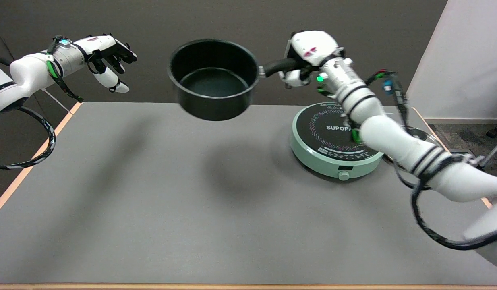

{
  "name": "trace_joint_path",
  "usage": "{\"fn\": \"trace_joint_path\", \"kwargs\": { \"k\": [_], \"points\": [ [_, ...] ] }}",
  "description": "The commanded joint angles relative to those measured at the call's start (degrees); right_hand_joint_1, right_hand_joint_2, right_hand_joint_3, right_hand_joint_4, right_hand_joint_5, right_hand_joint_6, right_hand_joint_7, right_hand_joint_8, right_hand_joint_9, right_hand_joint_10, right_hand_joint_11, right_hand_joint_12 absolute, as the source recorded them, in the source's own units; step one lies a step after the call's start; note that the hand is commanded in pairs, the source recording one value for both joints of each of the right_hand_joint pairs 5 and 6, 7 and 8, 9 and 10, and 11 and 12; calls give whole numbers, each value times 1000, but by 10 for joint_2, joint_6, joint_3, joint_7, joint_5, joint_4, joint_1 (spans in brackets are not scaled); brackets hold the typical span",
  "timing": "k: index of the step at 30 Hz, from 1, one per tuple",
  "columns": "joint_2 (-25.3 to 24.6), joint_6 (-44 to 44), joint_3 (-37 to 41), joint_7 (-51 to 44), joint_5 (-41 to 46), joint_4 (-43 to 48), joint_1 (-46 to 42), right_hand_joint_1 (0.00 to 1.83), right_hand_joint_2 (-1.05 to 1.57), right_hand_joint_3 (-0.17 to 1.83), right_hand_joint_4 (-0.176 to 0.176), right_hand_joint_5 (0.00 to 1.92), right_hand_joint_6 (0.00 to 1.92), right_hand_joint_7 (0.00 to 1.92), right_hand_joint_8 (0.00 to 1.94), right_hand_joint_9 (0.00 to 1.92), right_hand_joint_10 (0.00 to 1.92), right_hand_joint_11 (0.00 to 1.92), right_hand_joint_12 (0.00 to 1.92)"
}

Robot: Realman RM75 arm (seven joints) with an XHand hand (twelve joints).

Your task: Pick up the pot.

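A black pot (213, 78) hangs in the air well above the grey table (152, 201), its empty inside facing the camera. Its black handle (278, 65) sticks out to the right. My right hand (309, 56) grips that handle, fingers wrapped around it, at the upper middle right of the head view. The pot's shadow falls on the table below it.
A round mint-green induction cooker (333, 141) with a black top sits on the table's right side, partly behind my right arm. A metal lid edge (427, 137) shows behind the arm. The idle left hand (107, 60) hovers at upper left.
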Motion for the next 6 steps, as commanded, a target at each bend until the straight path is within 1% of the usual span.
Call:
{"fn": "trace_joint_path", "kwargs": {
  "k": [1,6],
  "points": [
    [191,-6,216,-44,109,151,-235,912,1418,834,-101,1567,1567,1567,1567,1567,1567,1567,1567],
    [213,-12,306,-42,109,166,-323,912,1422,817,-102,1569,1569,1569,1569,1569,1569,1569,1569]
  ]
}}
